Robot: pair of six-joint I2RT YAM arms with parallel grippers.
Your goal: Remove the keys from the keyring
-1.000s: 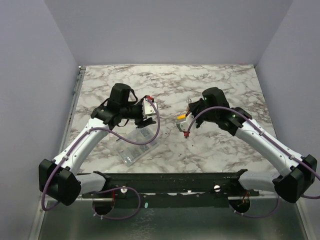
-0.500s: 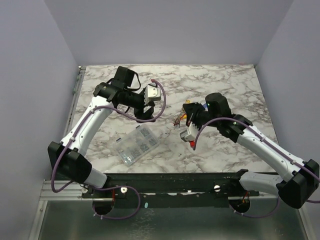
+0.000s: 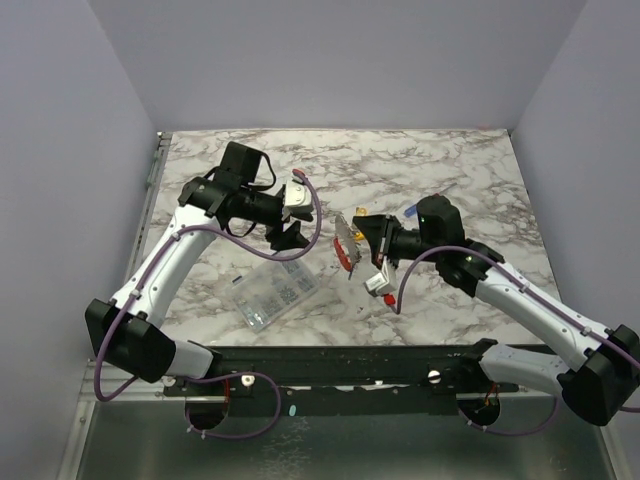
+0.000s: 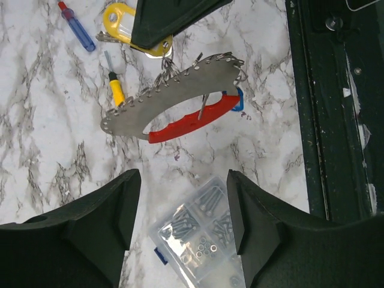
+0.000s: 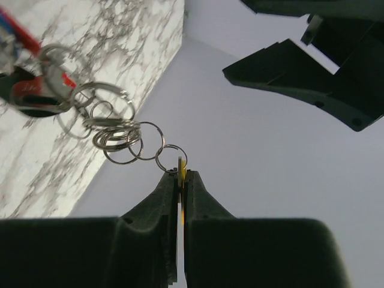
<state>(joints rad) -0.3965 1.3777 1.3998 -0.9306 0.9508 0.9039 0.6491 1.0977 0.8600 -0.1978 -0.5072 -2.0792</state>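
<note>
The white-and-grey marbled surface [image 3: 450, 170] carries a clear plastic compartment box of screws and nuts [image 3: 275, 290], which sits left of the middle, toward the near edge. Above that box the left gripper [image 4: 182, 174] is released, its jaws spread with nothing between them. The right gripper [image 5: 180, 177] is clenched on the thin edge of a yellow-tagged key [image 4: 120, 15].

From that key a chain of small steel split rings [image 5: 120, 135] leads to the keyring [image 4: 180, 96], a grey metal crescent plate with a row of holes along its outer rim, joined to a red curved band. It hangs in the air over the middle of the surface, between the two grippers. From above, its long axis runs roughly from the far edge toward the near edge.

A blue-and-red screwdriver [image 4: 81, 33] and a yellow-handled screwdriver [image 4: 115, 87] lie apart on the surface, right of the middle. A blue-tagged key [image 4: 238, 103] hangs at one end of the red band.
</note>
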